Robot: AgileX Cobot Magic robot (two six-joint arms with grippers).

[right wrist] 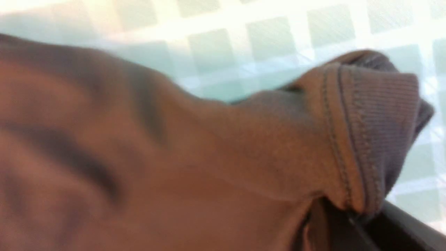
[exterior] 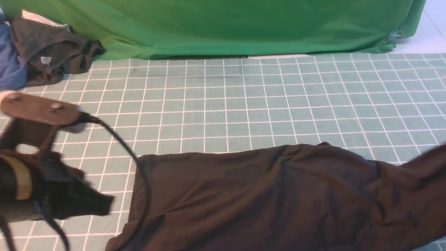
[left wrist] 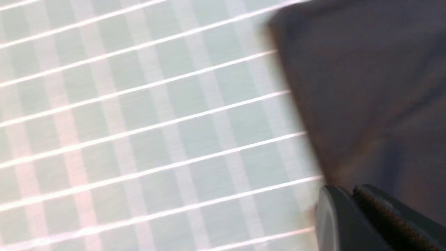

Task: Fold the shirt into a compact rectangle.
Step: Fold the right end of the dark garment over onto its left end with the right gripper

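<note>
The black shirt (exterior: 264, 198) lies in a long band across the near half of the grid mat (exterior: 244, 104), wrinkled, with no logo showing. Its right end rises off the mat toward the frame edge, and the right gripper itself is outside the front view. In the right wrist view my right gripper (right wrist: 352, 216) is shut on the shirt's (right wrist: 209, 157) ribbed, stitched hem, which bunches over the jaws. My left gripper (exterior: 106, 204) hovers just left of the shirt's left edge, apart from it. It looks shut and empty (left wrist: 352, 195), with the shirt's edge (left wrist: 366, 87) beside it.
A dark brownish-grey garment (exterior: 52, 52) with a pale tag and a blue garment (exterior: 10, 66) are heaped at the far left corner. A green backdrop cloth (exterior: 226, 24) hangs along the back. The left arm's black cable (exterior: 118, 139) loops over the mat.
</note>
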